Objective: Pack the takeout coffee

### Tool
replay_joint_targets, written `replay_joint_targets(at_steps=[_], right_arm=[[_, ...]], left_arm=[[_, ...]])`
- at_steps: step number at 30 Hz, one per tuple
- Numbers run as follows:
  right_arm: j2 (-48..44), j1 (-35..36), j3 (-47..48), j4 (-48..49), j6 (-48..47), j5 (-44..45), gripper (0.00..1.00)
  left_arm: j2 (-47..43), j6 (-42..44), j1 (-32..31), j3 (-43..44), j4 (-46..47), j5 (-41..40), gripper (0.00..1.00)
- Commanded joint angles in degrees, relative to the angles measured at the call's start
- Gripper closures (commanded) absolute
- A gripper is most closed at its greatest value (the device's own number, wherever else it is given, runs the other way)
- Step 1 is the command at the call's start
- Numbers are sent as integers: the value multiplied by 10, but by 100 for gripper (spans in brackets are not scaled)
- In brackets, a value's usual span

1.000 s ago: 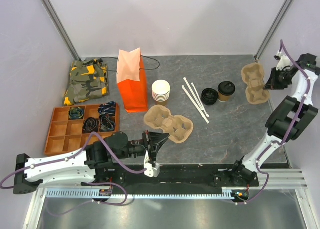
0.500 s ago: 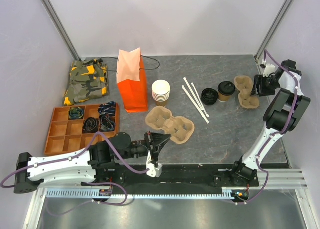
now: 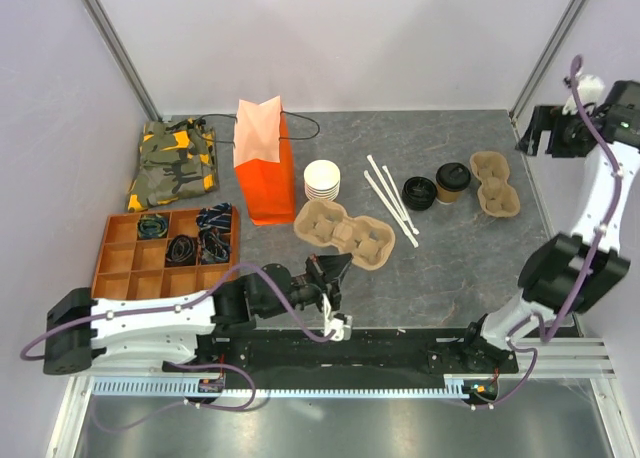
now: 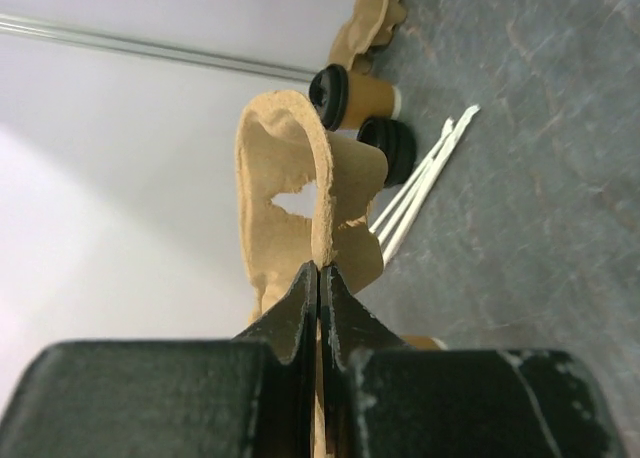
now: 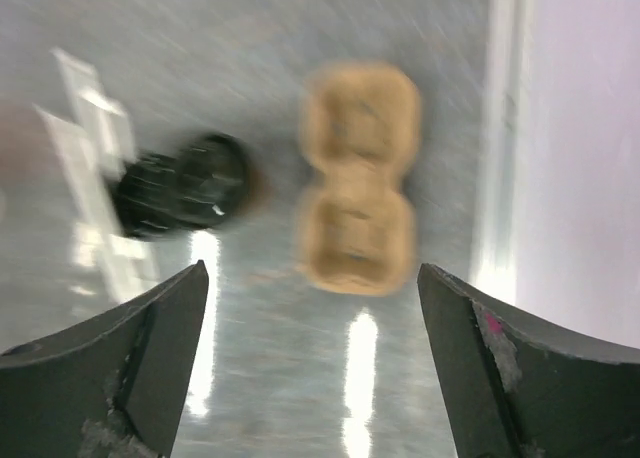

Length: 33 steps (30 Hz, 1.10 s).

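Note:
The takeout coffee [image 3: 452, 181], a short tan cup with a black lid, stands at the back right of the table; it also shows far off in the left wrist view [image 4: 362, 95] and as a blurred black lid in the right wrist view [image 5: 185, 183]. My left gripper [image 3: 326, 269] is shut on the near edge of a tan pulp cup carrier [image 3: 350, 233], with the pinched rim between its jaws [image 4: 319, 268]. A second carrier [image 3: 496, 184] lies flat to the right of the coffee. Above it my right gripper [image 3: 537, 138] is open and holds nothing [image 5: 312, 270].
A loose black lid [image 3: 418, 192] and white straws [image 3: 390, 210] lie left of the coffee. A stack of lidless cups [image 3: 322, 181] stands beside the upright orange bag [image 3: 265, 163]. A camouflage cloth [image 3: 175, 163] and an orange divided tray [image 3: 118, 278] sit at the left.
My right gripper set the second carrier down beside the coffee, opened and rose away from it. My left gripper moved right and forward with its carrier.

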Motion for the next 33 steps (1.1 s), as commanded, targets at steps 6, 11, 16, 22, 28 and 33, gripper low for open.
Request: replay_joint_targets(at_steps=[6, 11, 16, 22, 28, 33], right_arm=[[-241, 40, -224, 36, 278, -233, 14], [-363, 125, -358, 159, 399, -226, 21], [-438, 191, -419, 270, 476, -184, 30], [-416, 252, -415, 298, 525, -169, 33], [-415, 309, -433, 288, 504, -127, 36], [-402, 331, -433, 276, 490, -118, 48]], left_arm=[[149, 127, -3, 65, 201, -135, 98], [208, 120, -4, 118, 222, -171, 98], [241, 116, -3, 148, 235, -185, 98], [267, 118, -4, 163, 242, -193, 98], [280, 108, -3, 174, 244, -203, 98], [282, 105, -2, 171, 243, -205, 98]])
